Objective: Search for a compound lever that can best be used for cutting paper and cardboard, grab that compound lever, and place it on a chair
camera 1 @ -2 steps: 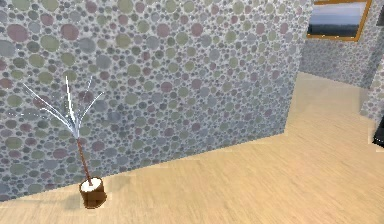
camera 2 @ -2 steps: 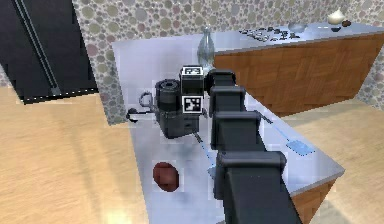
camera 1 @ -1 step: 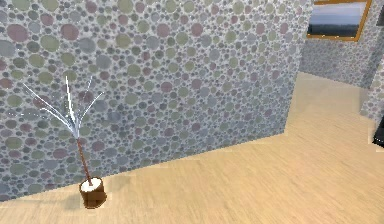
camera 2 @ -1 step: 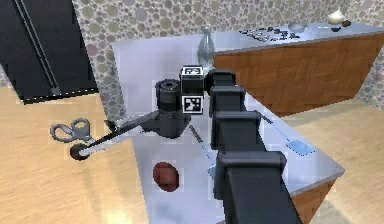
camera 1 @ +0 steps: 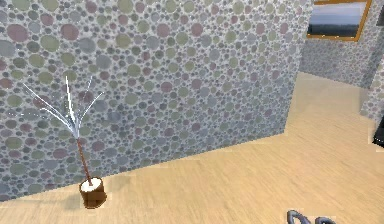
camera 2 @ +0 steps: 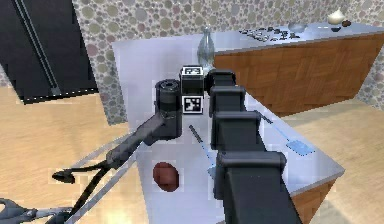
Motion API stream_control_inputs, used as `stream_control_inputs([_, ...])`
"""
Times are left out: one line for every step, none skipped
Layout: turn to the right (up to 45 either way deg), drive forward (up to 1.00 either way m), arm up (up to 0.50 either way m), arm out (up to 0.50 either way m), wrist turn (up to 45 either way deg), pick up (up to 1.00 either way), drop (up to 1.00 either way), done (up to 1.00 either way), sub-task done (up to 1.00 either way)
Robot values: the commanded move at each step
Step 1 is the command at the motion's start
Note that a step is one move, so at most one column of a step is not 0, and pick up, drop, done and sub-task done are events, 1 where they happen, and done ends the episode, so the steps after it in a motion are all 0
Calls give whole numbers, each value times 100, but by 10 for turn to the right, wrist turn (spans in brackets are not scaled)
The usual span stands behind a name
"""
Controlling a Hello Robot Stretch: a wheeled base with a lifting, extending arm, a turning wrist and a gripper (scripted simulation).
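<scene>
**A:** Scissors? Not confirmed. The grey loops point(camera 2: 20, 212) at the arm side view's lower left might be them.

**B:** Claw point(camera 2: 75, 192) hangs near them; spread or pressed, I cannot tell. I'd check those loops closely before searching the counter point(camera 2: 140, 70).

Wall point(camera 1: 180, 80) grey with mottled dots in muted pink, green and blue, floor point(camera 1: 300, 170) pale wood grain, pot point(camera 1: 92, 192) brown, twigs point(camera 1: 65, 105) white, frame point(camera 1: 340, 37) gold, fridge point(camera 2: 45, 45) black, surface point(camera 2: 140, 70) pale lilac, tool point(camera 2: 75, 190) dark grey, blob point(camera 2: 165, 177) reddish-brown
</scene>
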Motion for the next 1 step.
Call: stream_control_inputs([0, 0, 0, 0, -150, 0, 0, 0, 0])
